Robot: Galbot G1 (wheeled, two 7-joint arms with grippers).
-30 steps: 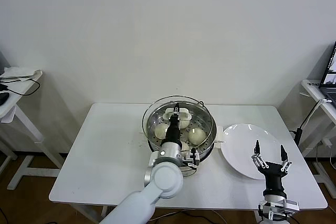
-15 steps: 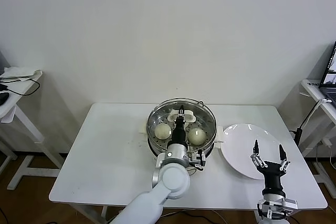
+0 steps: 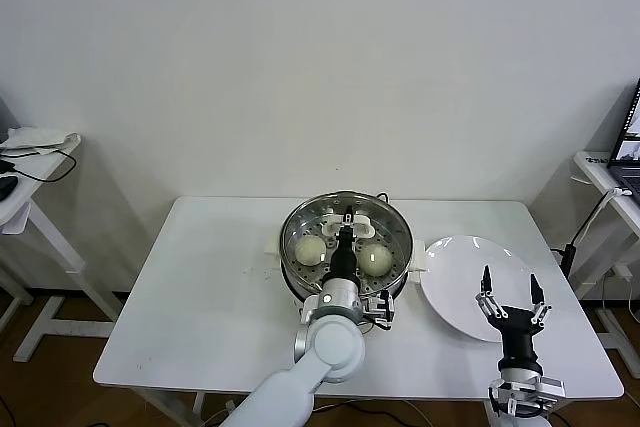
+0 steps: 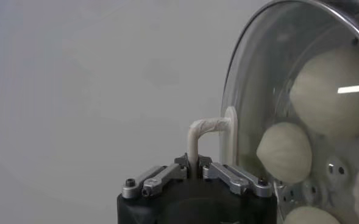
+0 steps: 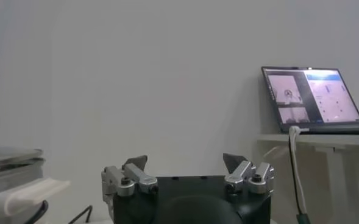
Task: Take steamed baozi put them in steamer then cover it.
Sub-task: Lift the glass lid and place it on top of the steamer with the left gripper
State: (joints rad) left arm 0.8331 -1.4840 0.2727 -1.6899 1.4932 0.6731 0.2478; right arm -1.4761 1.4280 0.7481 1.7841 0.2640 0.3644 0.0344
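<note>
The steamer [image 3: 292, 275] stands at the middle of the white table. A clear glass lid [image 3: 385, 227] lies level over it. My left gripper [image 3: 347, 219] is shut on the lid's white handle [image 4: 199, 131], the jaws pinching the thin loop. Cream-white baozi [image 3: 310, 249] show through the glass, with another one [image 3: 375, 259] to its right. In the left wrist view the baozi [image 4: 331, 91] appear behind the lid [image 4: 252, 73], just past my left gripper [image 4: 193, 165]. My right gripper [image 3: 510, 305] hovers open over the near side of the plate, holding nothing.
A flat white plate [image 3: 460, 267] lies right of the steamer. The white table [image 3: 210, 287] has bare room on its left half. A side desk with cables [image 3: 30, 162] stands far left. A laptop [image 5: 313, 97] sits on a desk at the far right.
The lid, held by my left gripper, has moved right and come down from a tilted, offset pose to sit level over the steamer. The right arm has barely moved.
</note>
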